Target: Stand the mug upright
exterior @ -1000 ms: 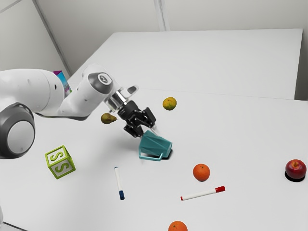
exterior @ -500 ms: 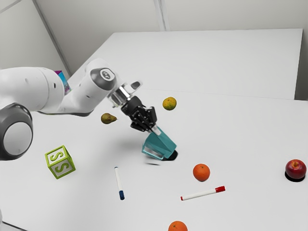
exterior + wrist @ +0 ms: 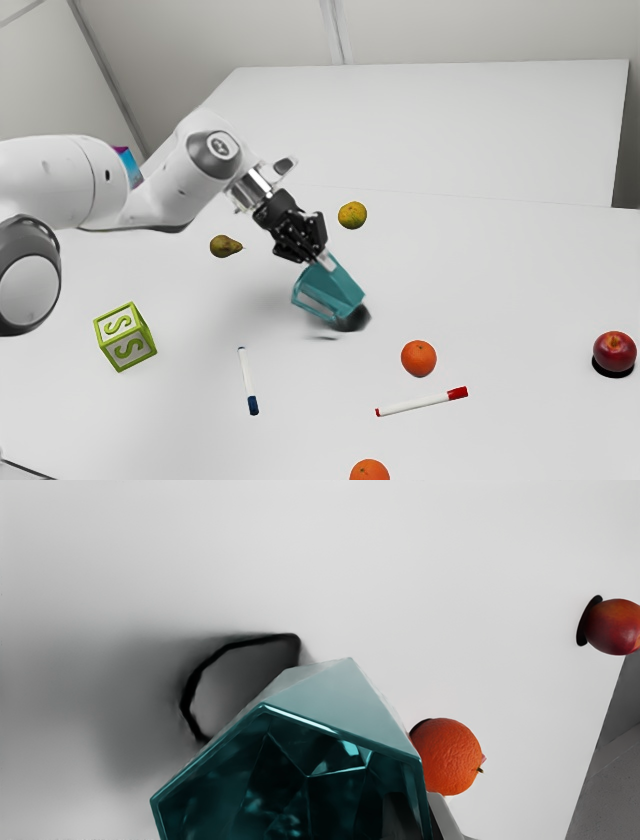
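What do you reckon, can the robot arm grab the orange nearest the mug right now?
Probably not as things stand: the arm seems to have its fingers pinched on the wall of the tilted mug, which is between them and that orange. It would likely have to let go first.

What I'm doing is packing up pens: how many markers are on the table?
2. The blue-capped marker lies between the lettered block and the red-capped marker; the red-capped marker lies near an orange. The arm may hide others.
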Robot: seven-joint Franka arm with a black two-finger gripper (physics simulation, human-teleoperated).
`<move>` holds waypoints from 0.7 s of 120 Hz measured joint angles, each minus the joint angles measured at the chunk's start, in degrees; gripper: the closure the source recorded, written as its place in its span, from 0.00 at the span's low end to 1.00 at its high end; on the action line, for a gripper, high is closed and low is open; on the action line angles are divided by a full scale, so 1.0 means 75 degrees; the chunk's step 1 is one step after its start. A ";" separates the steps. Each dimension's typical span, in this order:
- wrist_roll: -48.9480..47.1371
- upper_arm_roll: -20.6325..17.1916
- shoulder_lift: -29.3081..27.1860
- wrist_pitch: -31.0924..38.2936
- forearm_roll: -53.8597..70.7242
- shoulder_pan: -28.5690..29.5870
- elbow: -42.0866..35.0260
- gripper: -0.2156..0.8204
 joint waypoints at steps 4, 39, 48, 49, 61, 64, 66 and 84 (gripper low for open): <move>-0.0012 -0.0005 -0.0149 0.0072 0.0216 -0.0035 0.0000 0.97; -0.0189 0.0000 -0.1097 0.0579 0.3537 -0.0414 -0.0312 0.97; -0.0247 -0.0003 -0.1158 0.0640 0.4374 -0.0525 -0.0394 0.97; -0.0254 -0.0002 -0.1168 0.0658 0.4470 -0.0540 -0.0423 0.97; -0.0338 -0.0003 -0.1265 0.1001 0.5441 -0.0714 -0.0802 0.97; -0.0357 -0.0005 -0.1269 0.1100 0.5639 -0.0767 -0.0855 0.97; -0.0370 -0.0008 -0.1270 0.1180 0.5763 -0.0802 -0.0910 0.97; -0.0472 -0.0105 -0.1199 0.1746 0.6378 -0.0903 -0.1082 0.97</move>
